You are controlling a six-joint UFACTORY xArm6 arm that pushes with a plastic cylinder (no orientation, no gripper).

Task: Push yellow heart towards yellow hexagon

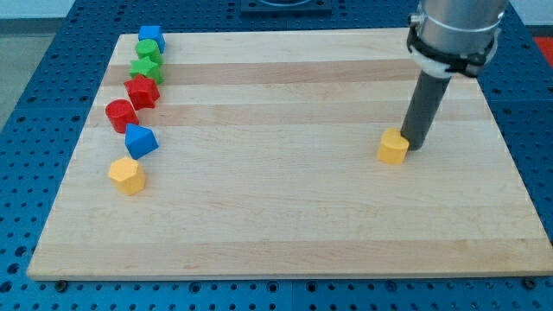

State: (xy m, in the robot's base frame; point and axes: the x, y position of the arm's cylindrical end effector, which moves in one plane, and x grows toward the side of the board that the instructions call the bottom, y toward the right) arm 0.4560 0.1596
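Observation:
The yellow heart (393, 147) lies on the wooden board at the view's right of centre. The yellow hexagon (127, 175) lies far off at the view's left, near the board's left edge. My tip (416, 145) stands right beside the yellow heart, on its right side, touching or almost touching it. The dark rod rises from there to the grey arm at the view's top right.
A line of blocks runs up the left side: a blue block (140, 140), a red cylinder (120, 115), a red star (142, 92), a green star (144, 67), a green block (148, 49), a blue cube (151, 37). The wooden board (294, 225) rests on a blue pegboard.

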